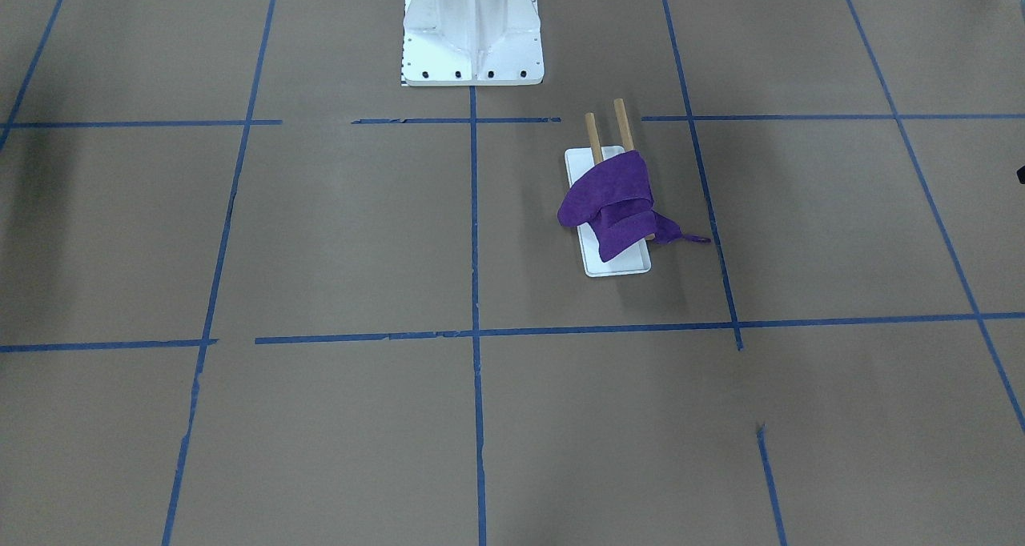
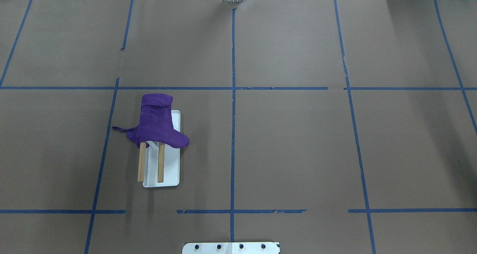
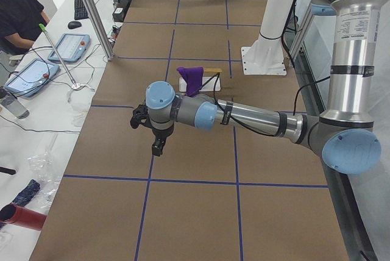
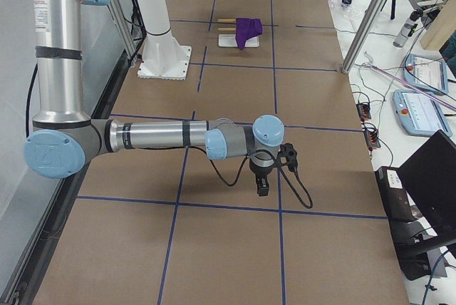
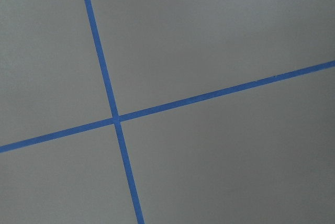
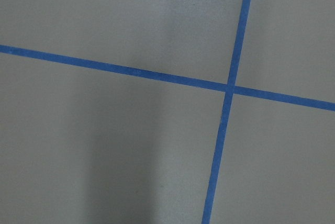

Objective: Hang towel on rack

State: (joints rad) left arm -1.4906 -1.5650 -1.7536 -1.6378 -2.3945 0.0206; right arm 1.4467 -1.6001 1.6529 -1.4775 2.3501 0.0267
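Seen from the left end of the worktop (image 3: 183,212), the left gripper (image 3: 157,145) is nearest. It hangs above the brown surface near that end, pointing down. At this angle I cannot tell whether its fingers are apart or together. Its wrist camera shows only bare worktop and a crossing of blue tape (image 5: 116,119).

Farther in is the rack (image 2: 171,164). It sits in the left half of the worktop, roughly midway between the robot's edge and the operators' edge, with its long side running between those two edges. The towel (image 2: 156,120) drapes over both dowels (image 2: 161,164) at their ends toward the operators' edge. The ends toward the robot's edge are bare. One rounded corner of the cloth sags over the white base on the side toward the right end. The thin loop (image 2: 116,128) sticks out toward the left end.

The white pedestal (image 2: 231,247) is bolted at the middle of the robot's edge.

Farthest off, near the right end, the right gripper (image 4: 262,187) points down above the worktop. I cannot tell how its fingers stand either.
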